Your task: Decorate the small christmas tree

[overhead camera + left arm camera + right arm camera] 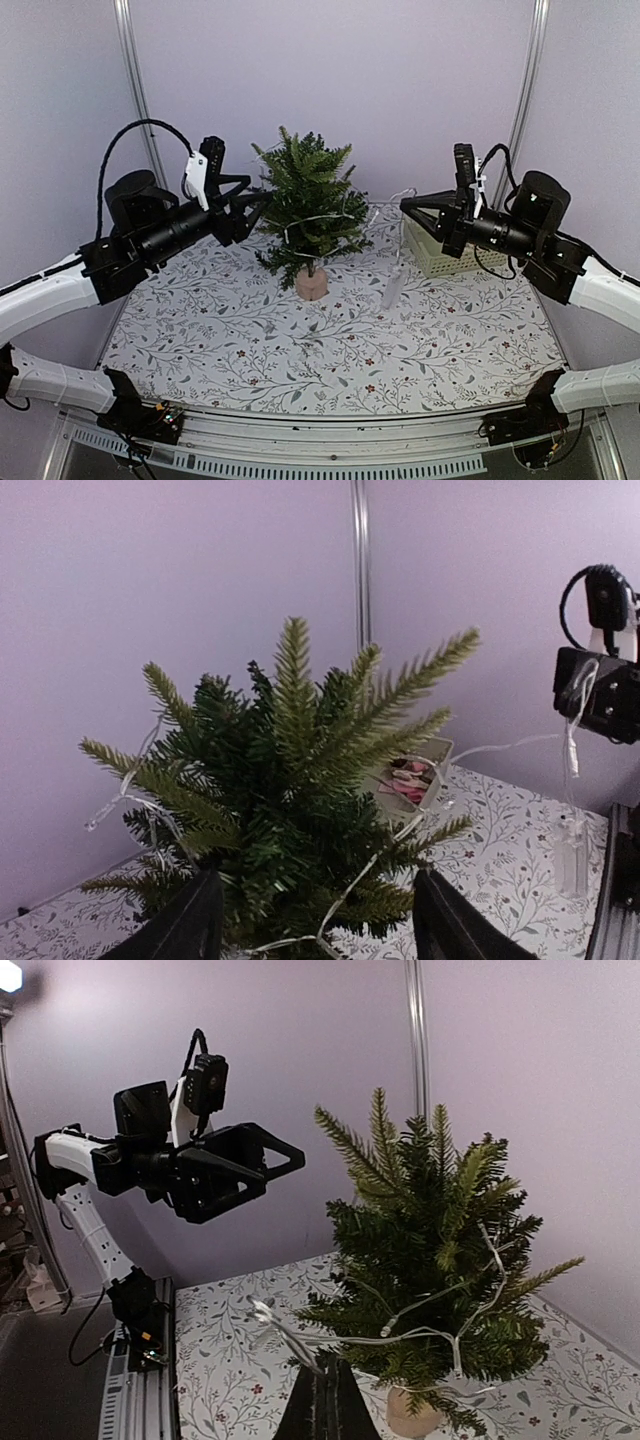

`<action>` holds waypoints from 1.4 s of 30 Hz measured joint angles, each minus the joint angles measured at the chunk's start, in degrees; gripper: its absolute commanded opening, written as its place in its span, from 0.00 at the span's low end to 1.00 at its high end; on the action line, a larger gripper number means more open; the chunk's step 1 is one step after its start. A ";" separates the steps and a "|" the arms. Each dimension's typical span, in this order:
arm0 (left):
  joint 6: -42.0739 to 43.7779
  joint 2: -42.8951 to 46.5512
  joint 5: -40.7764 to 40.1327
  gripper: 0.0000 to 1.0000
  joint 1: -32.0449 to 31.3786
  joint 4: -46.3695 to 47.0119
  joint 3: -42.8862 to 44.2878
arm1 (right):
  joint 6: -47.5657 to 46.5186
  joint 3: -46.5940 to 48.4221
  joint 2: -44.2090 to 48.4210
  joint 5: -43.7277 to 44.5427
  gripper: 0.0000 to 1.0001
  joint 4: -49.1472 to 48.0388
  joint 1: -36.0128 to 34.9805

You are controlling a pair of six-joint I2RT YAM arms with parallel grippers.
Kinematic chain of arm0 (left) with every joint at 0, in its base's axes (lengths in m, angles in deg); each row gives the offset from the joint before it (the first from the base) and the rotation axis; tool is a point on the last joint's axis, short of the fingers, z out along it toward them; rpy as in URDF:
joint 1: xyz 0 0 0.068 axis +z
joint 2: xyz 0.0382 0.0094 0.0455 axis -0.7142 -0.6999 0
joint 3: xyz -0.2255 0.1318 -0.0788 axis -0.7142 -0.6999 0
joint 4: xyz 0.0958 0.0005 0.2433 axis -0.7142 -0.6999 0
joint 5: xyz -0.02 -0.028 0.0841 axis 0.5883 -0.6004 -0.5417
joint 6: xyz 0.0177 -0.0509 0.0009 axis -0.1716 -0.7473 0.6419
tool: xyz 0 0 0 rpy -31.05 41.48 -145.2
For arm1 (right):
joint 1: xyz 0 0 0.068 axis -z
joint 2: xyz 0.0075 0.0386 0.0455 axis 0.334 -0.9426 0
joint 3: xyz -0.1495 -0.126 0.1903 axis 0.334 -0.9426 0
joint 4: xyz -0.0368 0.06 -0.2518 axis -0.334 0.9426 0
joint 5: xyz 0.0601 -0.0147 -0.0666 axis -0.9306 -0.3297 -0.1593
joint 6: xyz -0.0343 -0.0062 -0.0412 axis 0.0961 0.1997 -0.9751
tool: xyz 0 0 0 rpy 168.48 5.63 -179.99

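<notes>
Top external view: the small christmas tree (308, 215) is set on the table (300, 345), its light string (410, 1338) pinched by the clenched right gripper (405, 204), presumably for draping by the spread left gripper (262, 204).

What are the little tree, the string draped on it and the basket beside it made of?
The small christmas tree looks plastic: stiff, evenly cut needles with a slight sheen. The light string seems to be white plastic-coated wire, thin and smooth. The basket is probably cream moulded plastic, judging by its regular perforated wall, though it could be woven.
</notes>
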 measured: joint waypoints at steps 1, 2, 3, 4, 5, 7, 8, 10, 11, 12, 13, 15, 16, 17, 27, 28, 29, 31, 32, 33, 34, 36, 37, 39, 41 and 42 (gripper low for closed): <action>1.07 1.18 0.00 0.65 -1.25 0.33 -1.79 | 0.87 -0.11 -0.20 -0.28 0.00 -0.46 -0.90; 1.90 2.10 0.07 0.65 -2.32 0.44 -3.17 | 1.95 -0.31 -0.55 -0.81 0.00 -1.46 -2.05; 2.93 3.13 0.07 0.64 -3.78 1.03 -4.92 | 2.86 -0.48 -1.01 -1.16 0.00 -2.49 -3.19; 3.82 4.00 0.11 0.63 -5.25 1.53 -6.58 | 4.07 -0.61 -1.53 -1.40 0.00 -3.69 -4.39; 4.63 4.74 0.26 0.62 -6.78 2.05 -8.17 | 5.09 -0.83 -2.16 -1.53 0.00 -5.05 -5.53; 5.70 5.40 0.68 0.61 -9.49 3.50 -10.71 | 7.17 -1.29 -3.69 -1.70 0.00 -8.15 -7.67; 6.14 5.33 0.94 0.60 -11.04 4.48 -11.89 | 8.11 -1.53 -4.57 -1.75 0.00 -9.55 -8.55; 6.71 4.63 1.46 0.60 -13.44 5.95 -13.18 | 10.05 -2.16 -6.62 -1.64 0.00 -12.76 -10.32; 7.13 4.02 1.46 0.59 -14.62 6.95 -13.62 | 10.69 -2.36 -7.52 -1.49 0.00 -14.01 -11.02; 7.43 3.23 1.53 0.59 -15.63 7.91 -13.86 | 11.45 -2.47 -8.63 -1.36 0.00 -15.32 -11.80; 7.56 2.32 1.57 0.58 -16.57 9.05 -14.08 | 12.15 -2.51 -9.75 -1.22 0.00 -16.74 -12.59; 7.85 0.35 1.57 0.55 -17.92 11.04 -14.21 | 13.53 -2.54 -11.65 -1.14 0.00 -19.21 -13.86; 7.96 -0.72 1.55 0.54 -18.45 12.15 -14.21 | 14.19 -2.54 -12.46 -1.05 0.00 -20.50 -14.38; 8.13 -1.75 1.53 0.52 -18.88 13.18 -14.21 | 14.75 -2.51 -13.16 -0.96 0.00 -21.51 -14.86; 8.92 -5.90 2.21 0.36 -20.83 21.94 -14.21 | 18.18 -2.51 -17.22 -0.50 0.00 -28.61 -17.66; 8.90 -6.10 2.58 0.35 -20.87 22.64 -14.21 | 18.40 -2.51 -17.59 -0.48 0.00 -29.16 -17.66; 8.83 -6.34 2.95 0.35 -20.92 23.15 -14.21 | 18.64 -2.51 -17.92 -0.46 0.00 -29.62 -17.68; 8.68 -6.73 3.69 0.33 -20.96 23.69 -14.21 | 18.93 -2.51 -18.38 -0.28 0.00 -30.38 -17.70; 8.68 -6.88 4.02 0.32 -21.00 23.85 -14.21 | 18.99 -2.51 -18.56 -0.20 0.00 -30.67 -17.75; 8.63 -7.04 4.37 0.30 -21.00 24.04 -14.21 | 19.04 -2.51 -18.71 -0.15 0.00 -30.97 -17.77; 8.48 -7.17 4.59 0.27 -21.03 24.22 -14.21 | 19.15 -2.51 -18.91 -0.13 0.00 -31.45 -17.81; 8.33 -7.34 4.79 0.26 -21.05 24.50 -14.21 | 19.32 -2.51 -19.21 -0.15 0.00 -32.17 -17.88; 8.11 -7.43 4.79 0.26 -21.07 24.65 -14.21 | 19.41 -2.51 -19.37 -0.15 0.00 -32.52 -17.88; 7.98 -7.54 4.76 0.15 -21.07 24.85 -14.21 | 20.00 -2.51 -19.78 -0.20 0.00 -33.29 -17.88; 7.65 -7.54 4.52 0.04 -21.09 25.00 -14.21 | 20.44 -2.51 -20.04 -0.28 0.00 -33.99 -17.90; 7.30 -7.48 4.28 0.00 -21.11 25.05 -14.23 | 20.52 -2.51 -20.15 -0.33 0.00 -34.32 -17.90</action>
